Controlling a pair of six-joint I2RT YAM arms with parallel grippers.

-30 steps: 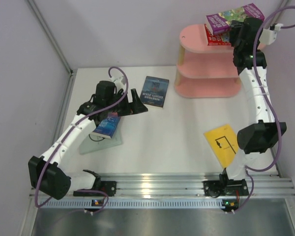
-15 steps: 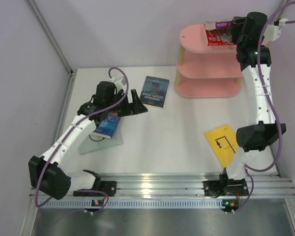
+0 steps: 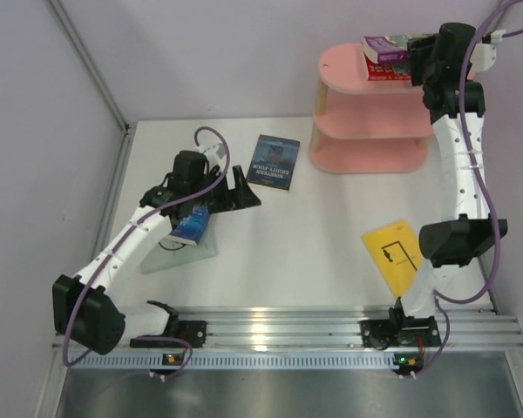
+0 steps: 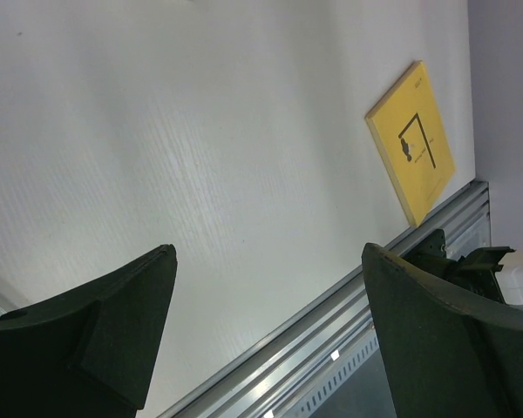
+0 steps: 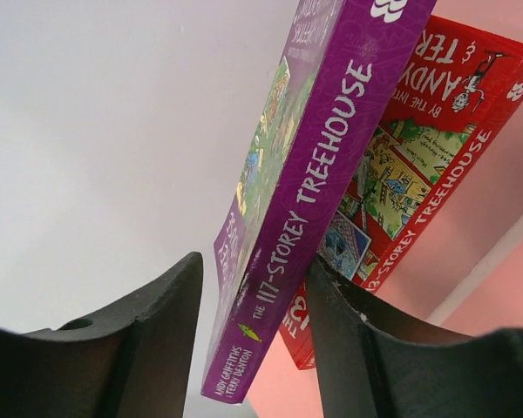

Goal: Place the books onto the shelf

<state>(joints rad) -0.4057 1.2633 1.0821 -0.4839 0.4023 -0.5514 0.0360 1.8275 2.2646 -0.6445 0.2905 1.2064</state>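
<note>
- As the top view has it, shelf stands at 1 o'clock on table; purple book lies on red book on its top board, right hand at their 3 o'clock.
- Navy book at 12 o'clock, yellow book at 4 o'clock.
- Left wrist: left hand released, nothing between its fingers; yellow book flat at 2 o'clock.
- Right wrist: right hand released, fingers astride purple book, gap on one side.
</note>
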